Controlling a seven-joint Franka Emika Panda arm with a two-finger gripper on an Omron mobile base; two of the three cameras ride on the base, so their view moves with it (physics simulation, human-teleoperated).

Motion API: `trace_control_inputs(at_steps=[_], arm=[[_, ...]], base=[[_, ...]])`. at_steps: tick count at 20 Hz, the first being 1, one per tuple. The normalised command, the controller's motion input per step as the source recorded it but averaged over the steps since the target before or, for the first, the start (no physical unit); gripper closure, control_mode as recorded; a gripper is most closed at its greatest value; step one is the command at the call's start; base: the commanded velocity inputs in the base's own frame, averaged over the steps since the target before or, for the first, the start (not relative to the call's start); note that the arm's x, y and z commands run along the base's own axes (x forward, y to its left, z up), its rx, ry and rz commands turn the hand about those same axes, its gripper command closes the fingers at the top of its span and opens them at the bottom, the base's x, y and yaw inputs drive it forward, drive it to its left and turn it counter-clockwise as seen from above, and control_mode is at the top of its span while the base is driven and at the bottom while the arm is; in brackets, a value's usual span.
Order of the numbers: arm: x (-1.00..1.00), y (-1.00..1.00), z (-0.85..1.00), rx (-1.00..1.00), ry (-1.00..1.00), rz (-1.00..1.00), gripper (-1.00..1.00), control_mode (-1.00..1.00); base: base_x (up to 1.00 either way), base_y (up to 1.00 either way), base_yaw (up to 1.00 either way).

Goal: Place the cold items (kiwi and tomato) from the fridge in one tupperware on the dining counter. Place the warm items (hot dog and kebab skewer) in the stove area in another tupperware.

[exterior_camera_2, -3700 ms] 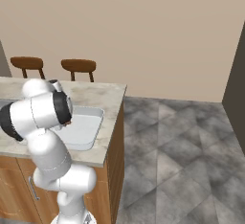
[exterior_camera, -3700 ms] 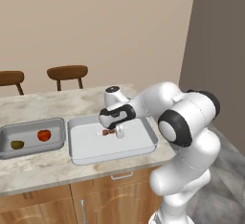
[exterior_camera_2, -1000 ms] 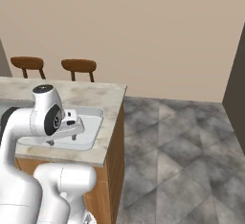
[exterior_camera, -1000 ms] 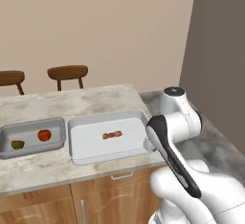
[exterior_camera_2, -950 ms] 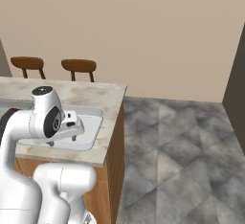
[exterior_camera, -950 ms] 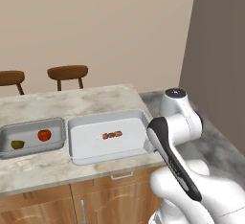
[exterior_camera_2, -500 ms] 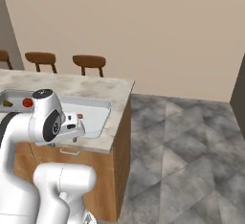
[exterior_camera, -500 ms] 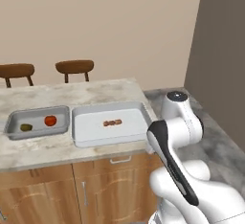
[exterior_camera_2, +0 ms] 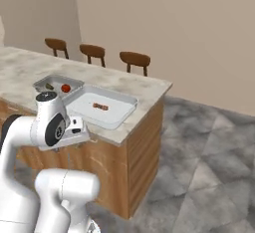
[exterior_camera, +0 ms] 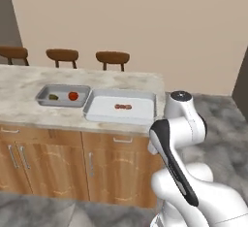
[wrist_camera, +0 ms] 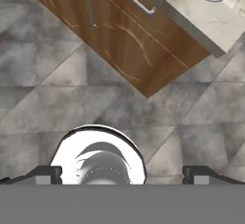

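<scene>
The jaws [wrist_camera: 122, 174] stand fully spread with nothing between them, the two dark finger tips sitting far apart at the bottom corners of the hand view, which looks down at grey stone floor tiles and the wood cabinet fronts. The arm is folded back against the robot's body, so the jaws point at the floor and away from the food.

On the marbled worktop [exterior_camera: 24, 83], at centre left of the left base view, two shallow grey tupperware trays lie side by side, just touching. The smaller tupperware [exterior_camera: 46, 97] holds the green kiwi [exterior_camera: 53, 96] and the round red tomato [exterior_camera: 73, 95]. The larger tupperware [exterior_camera: 104, 110] holds the kebab skewer [exterior_camera: 123, 107], a short reddish-brown stick lying with its long axis roughly left to right in the frame (parallel to the worktop's front edge).

The hot dog is what seems left to fetch, and it lies somewhere off the worktop, so the coming move likely turns on driving the base away from the trays toward the stove.

Three wooden stools [exterior_camera: 112, 57] stand behind the worktop.
</scene>
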Motion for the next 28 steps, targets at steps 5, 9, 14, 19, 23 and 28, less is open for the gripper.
trace_control_inputs(at_steps=[5,9,14,19,23,28], arm=[[0.0,0.0,0.0,0.0,0.0,0.0,-1.0,1.0],[0.0,0.0,0.0,0.0,0.0,0.0,-1.0,1.0],[0.0,0.0,0.0,0.0,0.0,0.0,-1.0,1.0],[0.0,0.0,0.0,0.0,0.0,0.0,-1.0,1.0],[0.0,0.0,0.0,0.0,0.0,0.0,-1.0,1.0],[0.0,0.0,0.0,0.0,0.0,0.0,-1.0,1.0]], base=[[-0.53,-0.59,0.6],[-0.57,-0.33,0.61],[-0.66,-0.16,0.57],[-0.79,-0.03,0.51],[-0.92,-0.05,0.44],[-0.98,0.21,0.35]])
